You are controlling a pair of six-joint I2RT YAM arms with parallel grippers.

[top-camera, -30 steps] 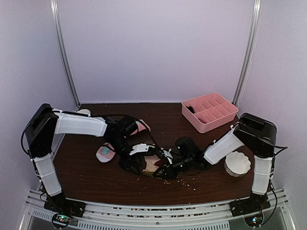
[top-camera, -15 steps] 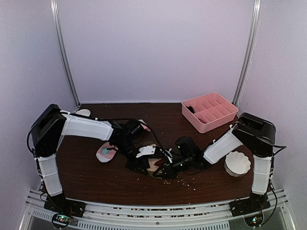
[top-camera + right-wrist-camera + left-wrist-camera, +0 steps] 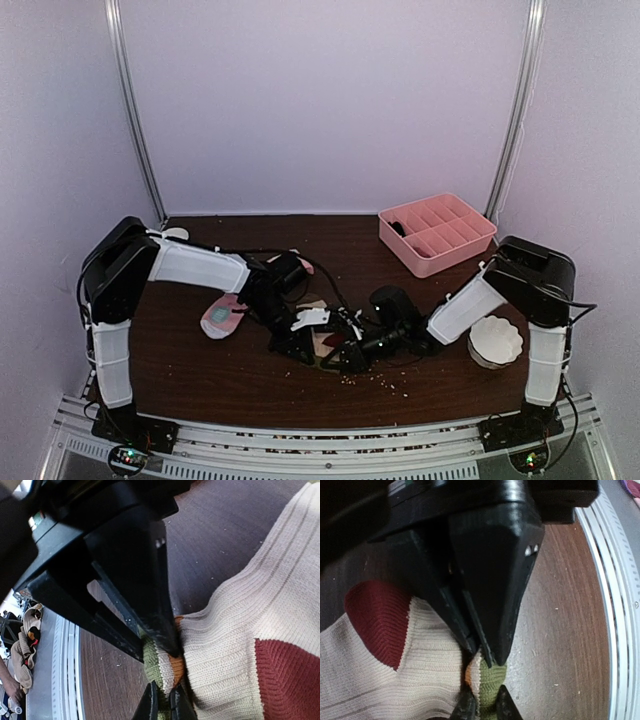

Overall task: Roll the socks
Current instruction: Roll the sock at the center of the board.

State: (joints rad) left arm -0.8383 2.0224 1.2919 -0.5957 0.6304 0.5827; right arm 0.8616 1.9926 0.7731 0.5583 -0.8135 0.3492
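The beige sock (image 3: 324, 344) lies bunched at the table's front middle, between my two grippers. Its maroon heel (image 3: 377, 617) and ribbed beige body show in the left wrist view. My left gripper (image 3: 484, 656) is shut on the sock's olive-green cuff end (image 3: 492, 680). My right gripper (image 3: 159, 655) is shut on the same olive and orange edge from the opposite side, tips nearly touching the left's. From above, the left gripper (image 3: 303, 348) and right gripper (image 3: 342, 358) meet over the sock. The pink sock (image 3: 222, 318) with a mint patch lies just left of the left gripper.
A pink divided tray (image 3: 437, 232) stands at the back right. A white ruffled paper cup (image 3: 495, 340) sits beside the right arm. Small crumbs (image 3: 385, 380) are scattered near the front edge. A pale round object (image 3: 175, 234) lies at the back left corner.
The left arm has stretched further right towards the right gripper, and its jaws have closed on the beige sock's cuff. The right gripper has stayed shut in place.
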